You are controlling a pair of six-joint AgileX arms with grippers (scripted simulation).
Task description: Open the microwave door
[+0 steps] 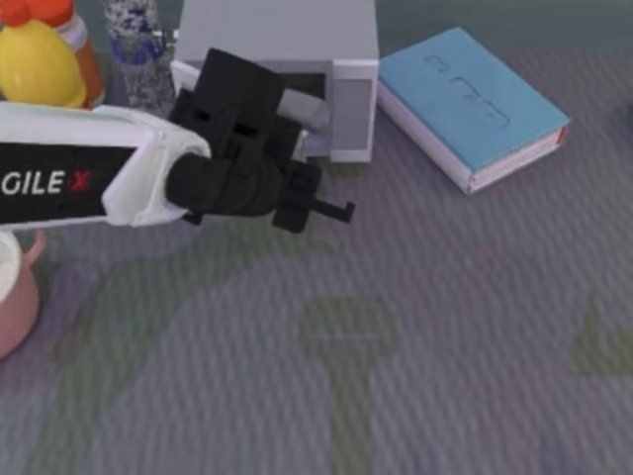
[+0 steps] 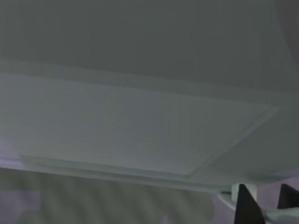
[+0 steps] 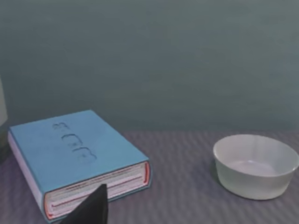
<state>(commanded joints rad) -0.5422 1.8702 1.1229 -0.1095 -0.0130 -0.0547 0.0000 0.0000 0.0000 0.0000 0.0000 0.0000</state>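
Note:
The silver-grey microwave (image 1: 282,30) stands at the back of the table, its front facing the near edge. My left arm (image 1: 99,178) reaches in from the left, and its black wrist covers most of the microwave door (image 1: 302,104). In the left wrist view the door (image 2: 140,126) fills the picture from very close. My left gripper (image 2: 266,207) sits at the door's edge, shut on the thin pale handle (image 2: 275,217). In the right wrist view, one dark finger (image 3: 93,207) of my open right gripper shows, well apart from the microwave.
A light-blue book (image 1: 470,99) (image 3: 77,154) lies just right of the microwave, beside its fixed control panel (image 1: 354,109). A yellow and orange bottle (image 1: 45,54) and a speckled glass (image 1: 138,45) stand at the back left. A pink cup (image 1: 15,292) is at the left edge. A white bowl (image 3: 254,165) sits right of the book.

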